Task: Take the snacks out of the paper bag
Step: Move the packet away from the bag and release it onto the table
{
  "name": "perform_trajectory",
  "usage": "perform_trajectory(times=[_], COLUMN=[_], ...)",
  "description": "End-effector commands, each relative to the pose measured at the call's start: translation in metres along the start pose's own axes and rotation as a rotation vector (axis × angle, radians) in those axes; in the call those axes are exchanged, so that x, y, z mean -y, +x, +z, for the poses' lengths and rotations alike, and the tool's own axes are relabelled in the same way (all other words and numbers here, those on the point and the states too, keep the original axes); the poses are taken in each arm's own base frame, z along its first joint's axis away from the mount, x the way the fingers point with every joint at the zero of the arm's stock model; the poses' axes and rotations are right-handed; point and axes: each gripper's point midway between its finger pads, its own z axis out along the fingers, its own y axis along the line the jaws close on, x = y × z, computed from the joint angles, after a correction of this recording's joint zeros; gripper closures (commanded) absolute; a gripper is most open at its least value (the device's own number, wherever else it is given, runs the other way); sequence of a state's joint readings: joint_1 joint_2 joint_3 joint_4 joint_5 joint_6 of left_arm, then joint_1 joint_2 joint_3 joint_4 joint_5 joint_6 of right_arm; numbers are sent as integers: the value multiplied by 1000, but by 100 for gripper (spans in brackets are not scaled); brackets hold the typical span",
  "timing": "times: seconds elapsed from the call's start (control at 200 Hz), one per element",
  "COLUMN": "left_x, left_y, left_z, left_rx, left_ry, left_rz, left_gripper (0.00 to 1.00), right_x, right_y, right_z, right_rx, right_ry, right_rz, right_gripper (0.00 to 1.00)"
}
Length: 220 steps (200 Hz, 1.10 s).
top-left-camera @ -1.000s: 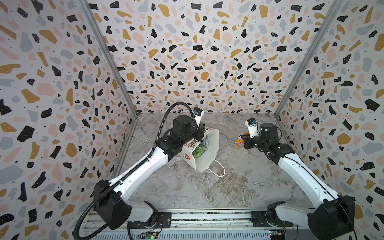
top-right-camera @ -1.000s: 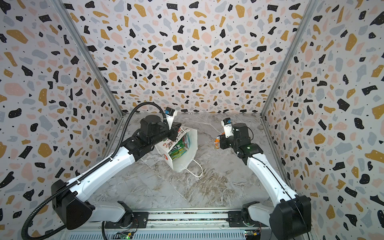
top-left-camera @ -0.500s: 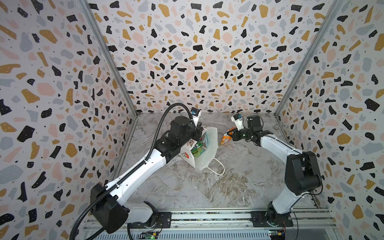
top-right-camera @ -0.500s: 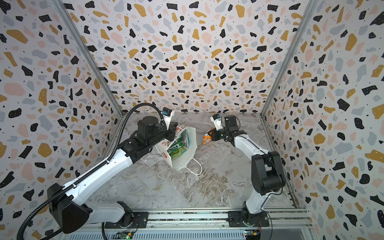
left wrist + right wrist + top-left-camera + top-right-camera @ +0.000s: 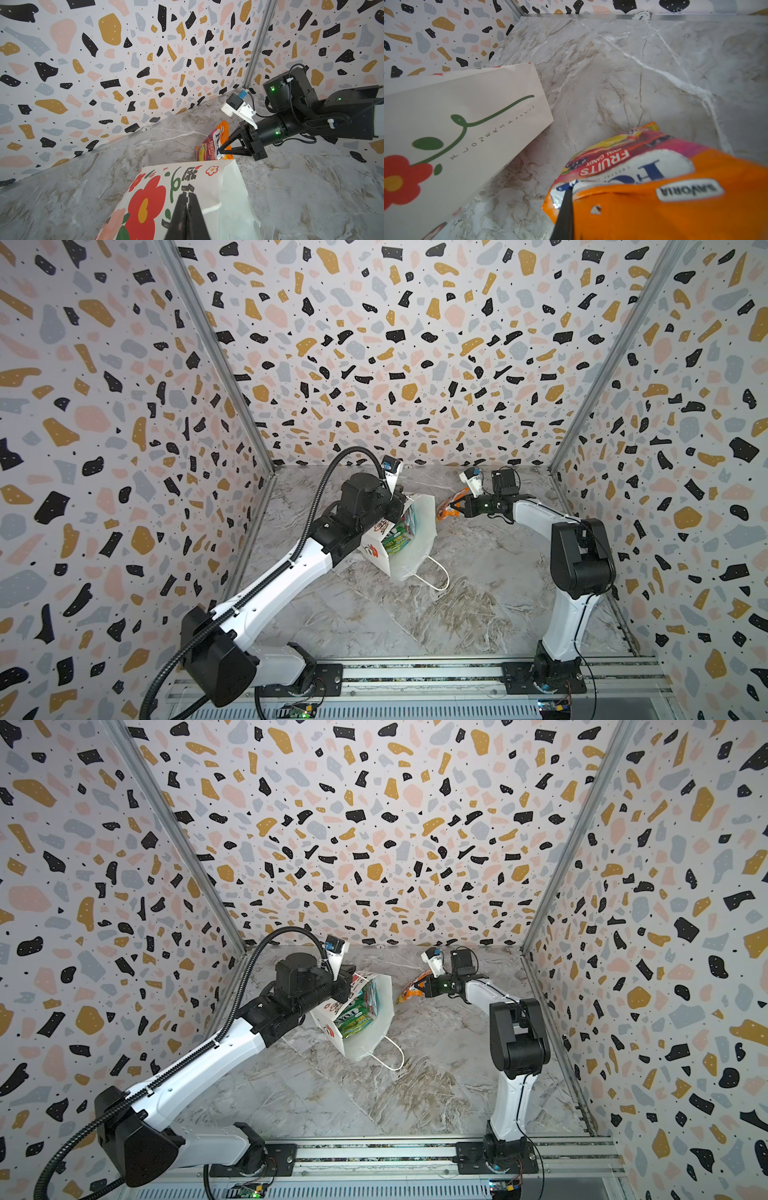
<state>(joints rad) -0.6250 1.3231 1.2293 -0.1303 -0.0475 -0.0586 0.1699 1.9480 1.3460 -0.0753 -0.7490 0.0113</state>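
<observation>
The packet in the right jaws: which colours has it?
Mostly orange packet, pink and yellow at one end; clearest in the right wrist view.

Grey marble-patterned tabletop (image 5: 478, 614); white paper bag (image 5: 419, 539) rests tipped on it, mouth open; its cord handle (image 5: 447, 578) lies on the surface; orange packet (image 5: 446, 506): contact with surface unclear.

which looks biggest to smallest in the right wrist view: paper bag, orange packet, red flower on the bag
1. paper bag and orange packet: tied; each fills a similar share of the frame, and the packet is much nearer the camera, so no ranking between them.
2. red flower: clearly smallest.
</observation>
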Motion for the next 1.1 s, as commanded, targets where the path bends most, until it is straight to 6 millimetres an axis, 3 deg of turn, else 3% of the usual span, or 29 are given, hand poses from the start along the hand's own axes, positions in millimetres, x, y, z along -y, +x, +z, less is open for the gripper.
perform_trajectory(times=[0.0,0.15,0.541,0.661,0.751,0.836,0.931,1.096], left_x=[-1,0,2,2,2,2,3,3], left_y=[-7,-7,-3,-3,-4,-3,-3,-3], left_z=[0,0,3,4,4,4,4,4], left_rx=[31,32,17,16,16,15,14,15], left_ry=[-8,-4,6,7,9,9,9,14], left_rz=[18,16,16,16,17,16,17,15], left_gripper=[100,100,100,100,100,100,100,100], right_x=[7,29,67,76,81,86,83,48], right_y=[9,28,32,30,27,23,18,1], right_z=[-20,-27,-30,-33,-39,-50,-65,-91], right_rx=[-6,-49,-87,-87,-82,-68,-36,65], right_ry=[42,130,323,381,430,496,549,515], right_rz=[5,32,56,61,69,74,76,52], right_gripper=[100,100,96,86,62,48,43,42])
